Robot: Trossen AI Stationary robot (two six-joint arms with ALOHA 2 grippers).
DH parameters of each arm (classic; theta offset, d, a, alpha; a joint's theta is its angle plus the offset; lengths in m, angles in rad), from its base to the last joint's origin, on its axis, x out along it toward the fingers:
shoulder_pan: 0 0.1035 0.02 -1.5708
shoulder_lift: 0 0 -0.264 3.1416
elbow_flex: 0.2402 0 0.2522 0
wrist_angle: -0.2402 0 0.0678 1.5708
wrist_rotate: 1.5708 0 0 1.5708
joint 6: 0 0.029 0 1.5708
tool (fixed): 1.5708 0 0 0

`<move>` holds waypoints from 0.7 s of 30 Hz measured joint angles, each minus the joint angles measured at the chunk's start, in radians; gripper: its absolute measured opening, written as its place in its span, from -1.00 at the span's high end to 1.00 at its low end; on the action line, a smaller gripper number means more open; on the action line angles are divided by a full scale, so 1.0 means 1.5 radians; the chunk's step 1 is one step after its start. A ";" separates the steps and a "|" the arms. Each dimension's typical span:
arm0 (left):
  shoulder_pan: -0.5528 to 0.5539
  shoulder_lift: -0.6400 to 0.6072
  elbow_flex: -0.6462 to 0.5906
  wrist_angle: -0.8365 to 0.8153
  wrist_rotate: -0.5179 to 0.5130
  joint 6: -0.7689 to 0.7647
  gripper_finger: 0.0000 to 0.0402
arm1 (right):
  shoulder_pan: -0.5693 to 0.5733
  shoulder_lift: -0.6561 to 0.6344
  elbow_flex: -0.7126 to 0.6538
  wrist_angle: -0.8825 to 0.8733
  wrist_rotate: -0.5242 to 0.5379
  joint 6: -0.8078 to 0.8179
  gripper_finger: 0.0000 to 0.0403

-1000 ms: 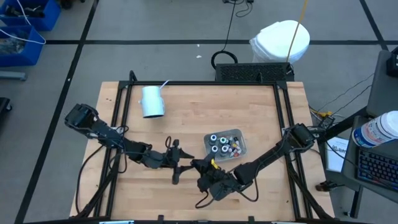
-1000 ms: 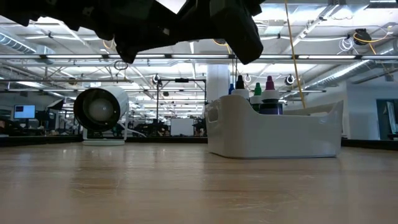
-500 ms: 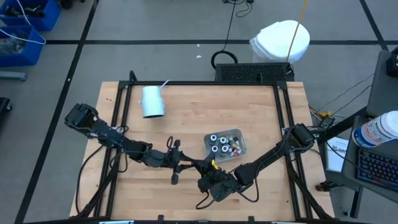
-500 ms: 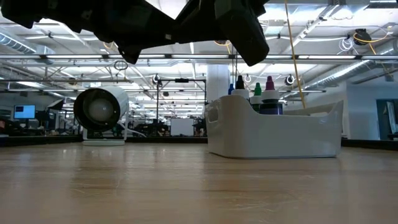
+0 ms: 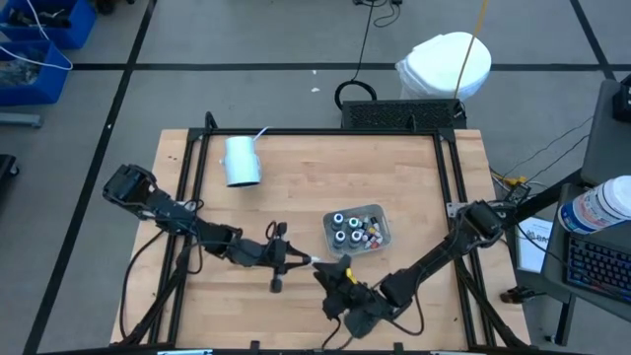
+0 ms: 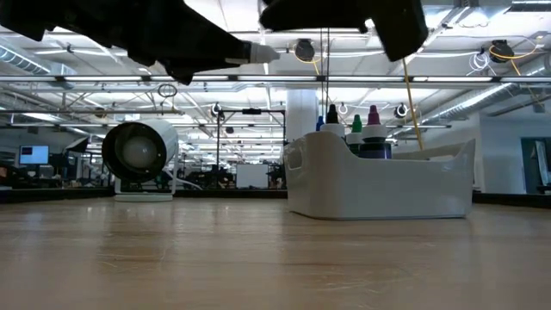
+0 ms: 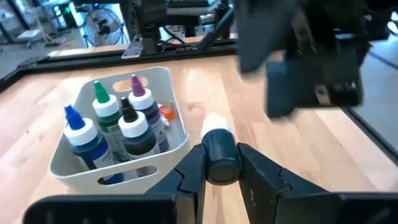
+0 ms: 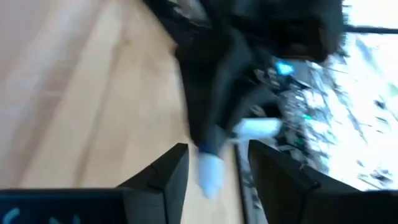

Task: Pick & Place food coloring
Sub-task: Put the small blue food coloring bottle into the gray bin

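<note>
Bottle (image 7: 219, 154) of food coloring, light, hard and slick, sits pinched across its body in my left tool (image 7: 221, 163); my right tool (image 8: 213, 163) hangs open just beside it.

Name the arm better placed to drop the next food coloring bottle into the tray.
Left. The left gripper is shut on a small dark white-tipped bottle and faces the pale square plastic tray close ahead. The right gripper is open, holding nothing.

bottles (image 5: 347, 229) in tray (image 5: 380, 212) — cup (image 5: 241, 161) far left, behind
</note>
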 joint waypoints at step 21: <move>-0.059 0.000 0.000 0.127 0.124 0.061 0.59 | 0.065 0.000 -0.001 0.009 0.092 -0.036 0.11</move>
